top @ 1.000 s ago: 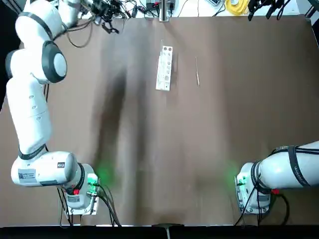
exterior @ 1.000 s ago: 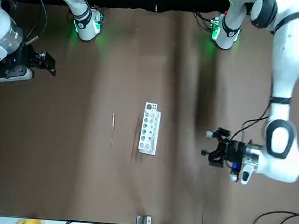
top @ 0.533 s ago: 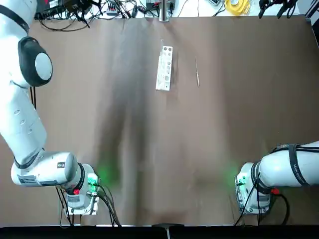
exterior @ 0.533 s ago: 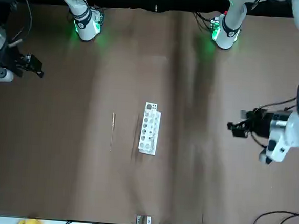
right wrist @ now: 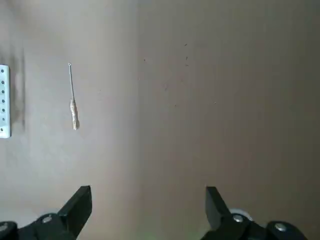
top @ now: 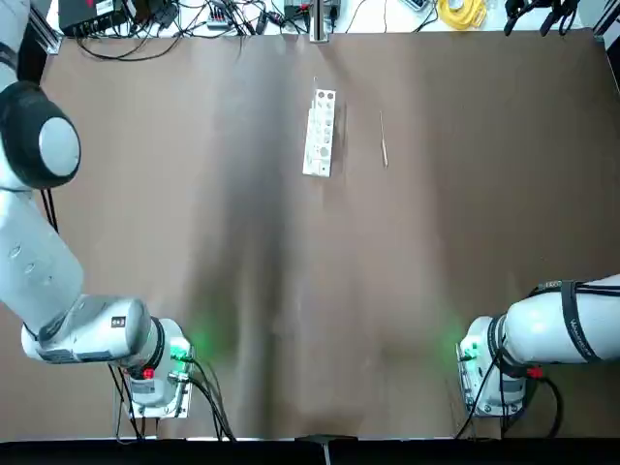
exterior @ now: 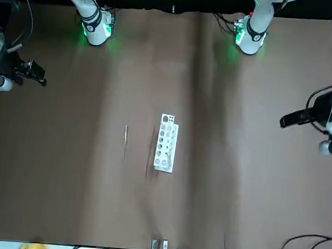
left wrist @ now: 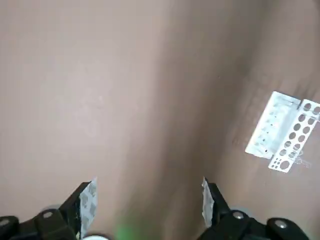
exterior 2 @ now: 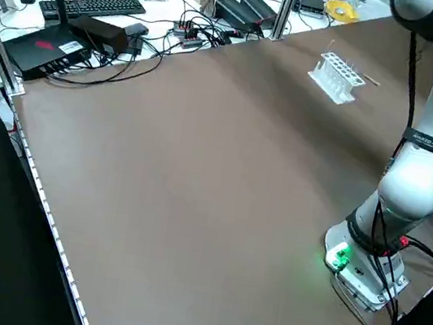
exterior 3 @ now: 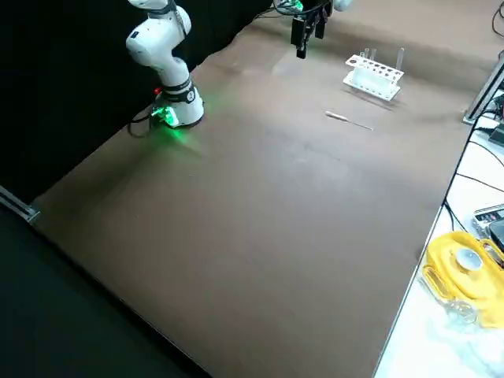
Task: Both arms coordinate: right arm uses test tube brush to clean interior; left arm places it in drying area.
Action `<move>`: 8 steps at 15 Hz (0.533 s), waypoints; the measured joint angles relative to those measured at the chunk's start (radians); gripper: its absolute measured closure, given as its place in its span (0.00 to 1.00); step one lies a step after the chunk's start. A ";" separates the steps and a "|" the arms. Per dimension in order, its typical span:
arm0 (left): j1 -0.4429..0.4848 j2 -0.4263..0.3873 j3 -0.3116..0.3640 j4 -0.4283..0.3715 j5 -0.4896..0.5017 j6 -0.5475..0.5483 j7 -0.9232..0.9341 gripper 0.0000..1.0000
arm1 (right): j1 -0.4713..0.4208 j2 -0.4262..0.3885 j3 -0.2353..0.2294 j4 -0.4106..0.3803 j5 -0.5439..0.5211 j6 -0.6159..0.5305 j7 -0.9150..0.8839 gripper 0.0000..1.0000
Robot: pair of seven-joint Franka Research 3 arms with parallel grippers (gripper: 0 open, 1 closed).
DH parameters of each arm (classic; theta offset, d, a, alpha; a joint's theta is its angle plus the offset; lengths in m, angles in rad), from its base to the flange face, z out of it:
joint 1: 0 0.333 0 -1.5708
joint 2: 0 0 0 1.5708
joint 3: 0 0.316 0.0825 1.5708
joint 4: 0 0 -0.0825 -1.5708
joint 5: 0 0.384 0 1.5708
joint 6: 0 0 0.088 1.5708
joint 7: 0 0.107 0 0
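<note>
Both empty, spread wide: left hand (left wrist: pixel 149 182), right hand (right wrist: pixel 148 188) over opposite bench (top: pixel 329 262) sides | tube brush (right wrist: pixel 73 107) probably light, bendy; grab thicker end imo

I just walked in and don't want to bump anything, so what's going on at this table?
Nothing is being handled right now. The left gripper hangs open out by the table's left edge, and the right gripper is open over toward the right side. The test tube brush lies on the table beside the white holed rack. The cleaning doesn't appear to be under way.
</note>
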 joint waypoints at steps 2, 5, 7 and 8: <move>-0.002 -0.063 0.000 -0.082 0.010 0.085 0.045 0.01 | 0.000 0.000 0.001 0.000 0.000 0.003 0.000 0.00; -0.007 -0.140 0.000 -0.191 0.037 0.151 0.065 0.01 | 0.000 0.000 0.001 0.000 0.000 0.009 0.000 0.00; -0.026 -0.159 -0.003 -0.214 0.105 0.159 0.076 0.01 | 0.000 0.000 0.003 0.000 0.000 0.015 0.000 0.00; -0.044 -0.164 -0.008 -0.217 0.132 0.160 0.076 0.01 | 0.000 0.000 0.004 0.000 0.000 0.019 0.000 0.00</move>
